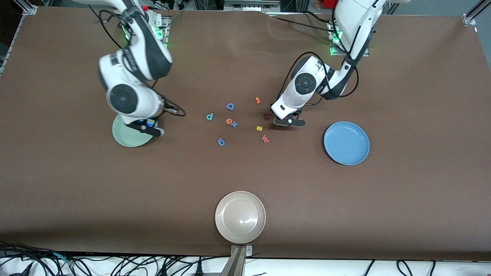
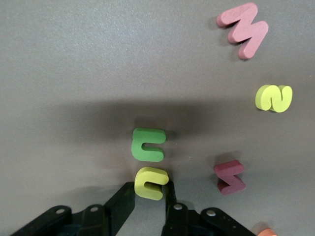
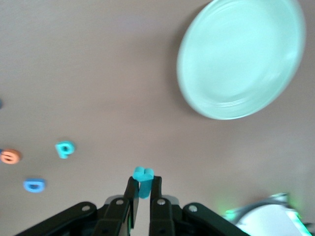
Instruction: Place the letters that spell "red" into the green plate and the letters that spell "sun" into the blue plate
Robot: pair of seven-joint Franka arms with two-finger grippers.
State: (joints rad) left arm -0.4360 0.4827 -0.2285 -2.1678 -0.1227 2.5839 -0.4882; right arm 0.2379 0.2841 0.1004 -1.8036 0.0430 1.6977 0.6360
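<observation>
left gripper (image 2: 150,189) fingers pinch the yellow "u" (image 2: 150,183) on the counter (image 1: 402,191) (beside the green "u" (image 2: 147,144)) — right gripper (image 3: 142,189), above the green plate (image 3: 241,59), grips a teal "r" (image 3: 143,181).

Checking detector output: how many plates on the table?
3. Green plate toward the right arm's end; blue plate toward the left arm's end; beige-white plate nearest the front camera. None look hidden.

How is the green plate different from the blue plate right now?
The green plate is pale mint, and the blue plate is medium blue. The green plate sits toward the right arm's end of the table, the blue plate toward the left arm's end. The right gripper hangs over the green plate holding a teal letter, hiding part of it, while the blue plate shows whole. Both are round with raised rims, look the same size, and hold no letters that show.
</observation>
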